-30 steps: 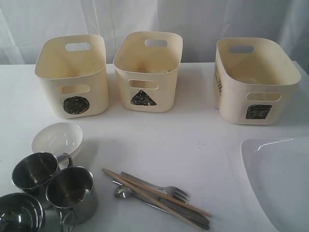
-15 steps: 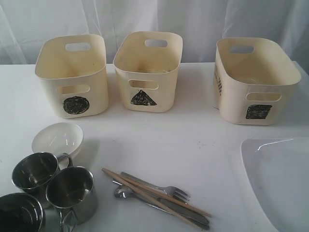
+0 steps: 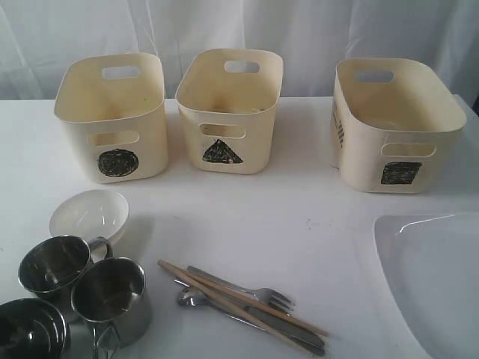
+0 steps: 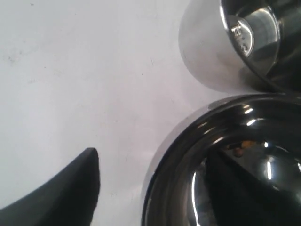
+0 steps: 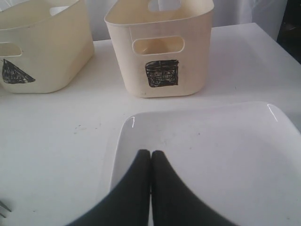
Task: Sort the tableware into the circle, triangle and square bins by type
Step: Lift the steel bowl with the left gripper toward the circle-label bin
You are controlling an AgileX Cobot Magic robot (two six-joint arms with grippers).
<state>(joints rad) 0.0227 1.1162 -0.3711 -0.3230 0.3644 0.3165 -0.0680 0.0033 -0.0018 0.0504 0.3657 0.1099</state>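
Three steel mugs (image 3: 112,298) stand at the front left beside a small white bowl (image 3: 88,215). Fork, spoon, knife and chopsticks (image 3: 247,299) lie crossed at the front middle. A large white plate (image 3: 434,277) lies at the front right. The circle bin (image 3: 112,120), triangle bin (image 3: 228,108) and square bin (image 3: 393,123) stand along the back. My left gripper (image 4: 153,160) is open astride a mug's rim (image 4: 188,127), one finger (image 4: 70,193) outside it and the other dark inside. My right gripper (image 5: 150,154) is shut and empty above the plate (image 5: 225,150).
A second mug (image 4: 207,52) stands close beside the one the left gripper straddles. White cloth hangs behind the bins. The square bin (image 5: 162,52) stands just beyond the plate's far edge. Neither arm shows in the exterior view.
The reflections inside the nearest front-left mug have shifted a little. The other tableware and the bins have stayed put.
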